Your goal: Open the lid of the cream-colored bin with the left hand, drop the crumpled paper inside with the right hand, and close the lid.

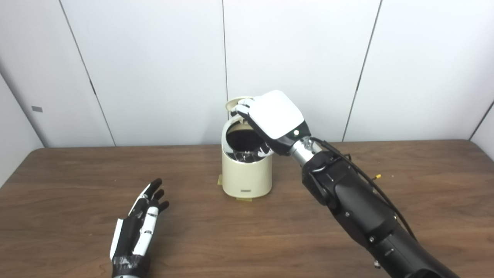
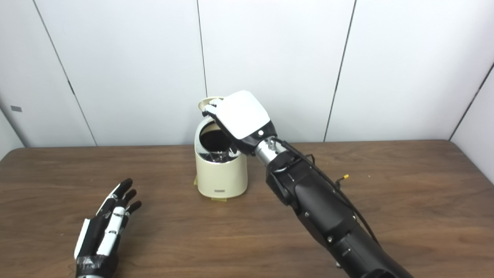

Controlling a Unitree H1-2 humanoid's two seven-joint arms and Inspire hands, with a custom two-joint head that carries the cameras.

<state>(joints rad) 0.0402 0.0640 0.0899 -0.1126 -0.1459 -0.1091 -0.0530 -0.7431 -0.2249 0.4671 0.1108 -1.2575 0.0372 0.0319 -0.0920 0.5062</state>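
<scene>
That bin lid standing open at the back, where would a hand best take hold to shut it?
On the lid, grip the raised front edge, coming from above and the right, where the right hand already is. It stands tilted up behind the bin opening, hinged at the back.

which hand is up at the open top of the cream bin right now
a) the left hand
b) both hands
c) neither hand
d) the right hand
d: the right hand is raised over the open mouth of the cream bin, its fingers at the raised lid, while the left hand lies apart on the table, fingers spread and holding nothing.
</scene>
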